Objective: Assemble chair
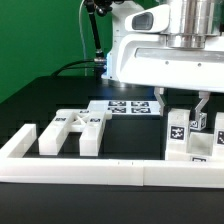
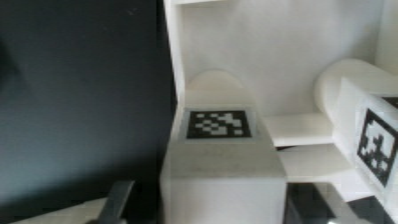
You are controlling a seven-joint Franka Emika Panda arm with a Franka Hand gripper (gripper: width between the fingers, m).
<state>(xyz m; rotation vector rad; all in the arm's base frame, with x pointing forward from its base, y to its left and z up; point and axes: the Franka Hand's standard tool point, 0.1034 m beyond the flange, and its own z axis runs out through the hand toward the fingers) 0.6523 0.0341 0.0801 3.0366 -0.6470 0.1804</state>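
**A:** Where is the gripper (image 1: 182, 113) seen in this one, and is anything held?

**B:** It's seen down low over the exterior view's right part of the black worktop (image 1: 40, 100). The jaws are drawn in about halfway and clamped on a white tagged chair part (image 2: 217, 165). In the wrist view that part is sandwiched between the two dark fingers (image 2: 118, 200), with its square black-and-white tag turned toward the camera.

**A:** Is the part lifted off the worktop or not?

**B:** That can't be told, tbh. Its underside is hidden in both views.

**A:** What about the rest of the chair?

**B:** A second chair piece (image 2: 365, 110), also tagged, is seen just beside the gripped one. Whether the two are touching can't be made out. A single chair part (image 1: 70, 130), two blocky bars joined together, is laid out toward the exterior view's left, well apart from the gripper.

**A:** Anything else worth noting?

**B:** The long white border rail (image 1: 100, 170) is run along the front edge, between the camera and the parts. The marker board (image 1: 130, 105) is laid flat farther back, between the left part and the gripper.
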